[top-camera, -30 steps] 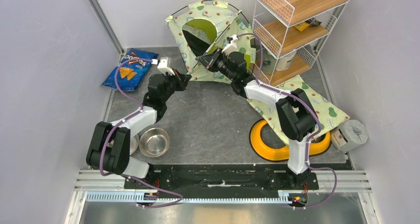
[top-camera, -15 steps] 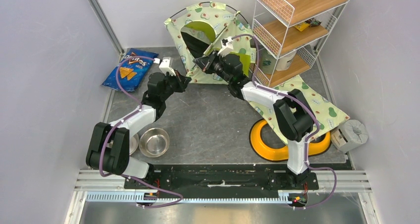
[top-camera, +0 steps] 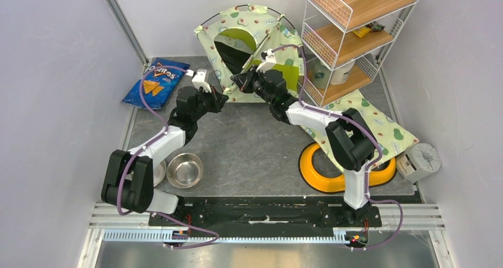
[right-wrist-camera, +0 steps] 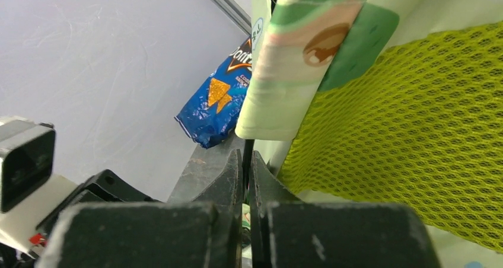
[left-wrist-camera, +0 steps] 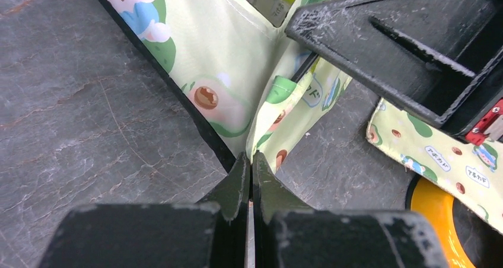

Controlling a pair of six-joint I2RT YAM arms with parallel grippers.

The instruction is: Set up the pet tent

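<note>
Three wooden shelves fill the far-right wire rack (top-camera: 362,4), a pale tub (top-camera: 342,72) on the lowest. Beside it, far centre, sits the pet tent (top-camera: 249,28); left gripper (left-wrist-camera: 249,161) pinches its patterned cloth corner, right gripper (right-wrist-camera: 245,155) its thin pole (right-wrist-camera: 247,144). A steel bowl (top-camera: 184,169) sits near left.

Pet tent (top-camera: 249,37) at the back centre of the surface (top-camera: 255,143), chip bag (top-camera: 156,83) to its left, wire shelf (top-camera: 356,31) to its right, flat mat (top-camera: 379,125) before the shelf, metal bowl (top-camera: 184,170) near left.
</note>
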